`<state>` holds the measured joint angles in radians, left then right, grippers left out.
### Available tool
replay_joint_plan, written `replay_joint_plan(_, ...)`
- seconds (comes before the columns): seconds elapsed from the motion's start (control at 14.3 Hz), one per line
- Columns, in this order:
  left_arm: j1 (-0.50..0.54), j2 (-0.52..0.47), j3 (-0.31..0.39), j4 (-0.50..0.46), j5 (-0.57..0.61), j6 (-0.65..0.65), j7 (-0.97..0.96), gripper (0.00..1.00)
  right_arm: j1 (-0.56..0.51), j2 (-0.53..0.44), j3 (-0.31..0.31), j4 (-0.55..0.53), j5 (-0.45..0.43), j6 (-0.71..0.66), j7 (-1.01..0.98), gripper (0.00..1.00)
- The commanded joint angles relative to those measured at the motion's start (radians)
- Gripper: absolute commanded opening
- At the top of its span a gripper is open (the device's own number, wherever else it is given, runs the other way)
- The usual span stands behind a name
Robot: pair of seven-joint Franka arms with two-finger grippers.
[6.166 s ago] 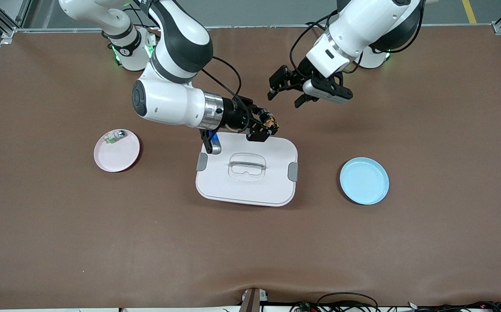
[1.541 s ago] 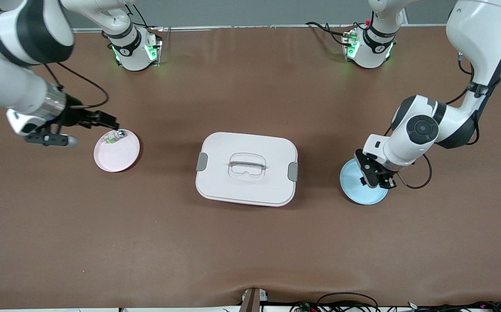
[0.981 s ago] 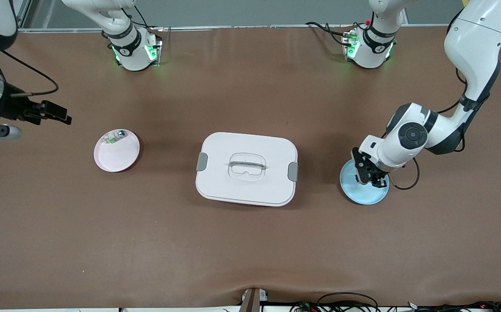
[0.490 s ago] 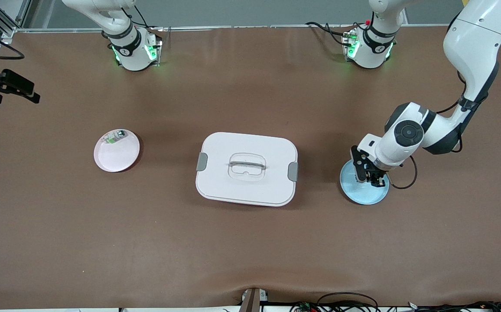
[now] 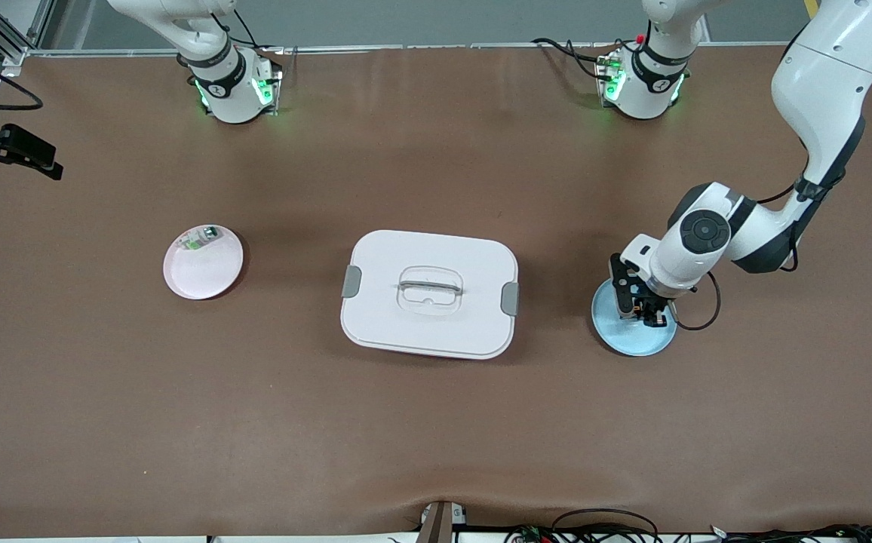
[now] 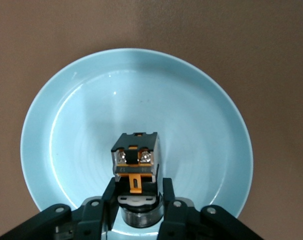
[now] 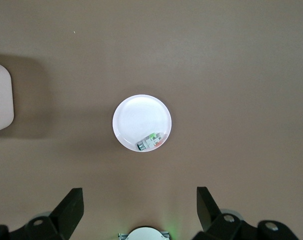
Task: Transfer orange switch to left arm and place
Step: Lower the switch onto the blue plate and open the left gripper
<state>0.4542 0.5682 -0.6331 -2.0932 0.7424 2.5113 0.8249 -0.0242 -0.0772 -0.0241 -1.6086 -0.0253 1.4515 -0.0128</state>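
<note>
Right pincer (image 5: 10,147) has withdrawn to the desk (image 5: 436,422) edge, fingers wide; left pincer (image 6: 139,200) narrowly flanks the orange switch (image 6: 136,159) on the blue plate (image 6: 81,125).

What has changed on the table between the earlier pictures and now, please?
The orange switch left the right pincer above the box and now sits between the left pincer fingers over the blue plate. The right pincer drew back, open, to the table's edge at the right arm's end. Box, pink plate and its white-and-green piece stayed put.
</note>
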Motion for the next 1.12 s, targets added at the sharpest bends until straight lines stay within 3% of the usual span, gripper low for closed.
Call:
replay_joint_plan(0.0,0.014,0.001,-0.007,0.004,0.025,0.014,-0.009,1.0,-0.025,-0.166,0.01,-0.21,0.004,0.105,0.004,1.0)
replay_joint_plan(0.07,0.014,-0.005,-0.008,0.01,0.022,0.014,-0.024,1.0,-0.026,-0.208,0.007,-0.265,0.005,0.145,0.004,1.0)
replay_joint_plan(0.28,0.012,-0.034,-0.017,0.042,-0.003,-0.002,-0.076,1.0,-0.026,-0.2,-0.005,-0.235,0.039,0.141,-0.006,1.0)
replay_joint_plan(0.7,0.014,-0.076,-0.016,0.129,-0.227,-0.023,-0.081,1.0,-0.025,-0.168,-0.002,-0.182,0.036,0.128,0.004,1.0)
replay_joint_plan(1.05,-0.003,-0.065,-0.03,0.329,-0.351,-0.245,-0.092,1.0,-0.028,-0.165,-0.005,-0.159,0.024,0.113,0.005,1.0)
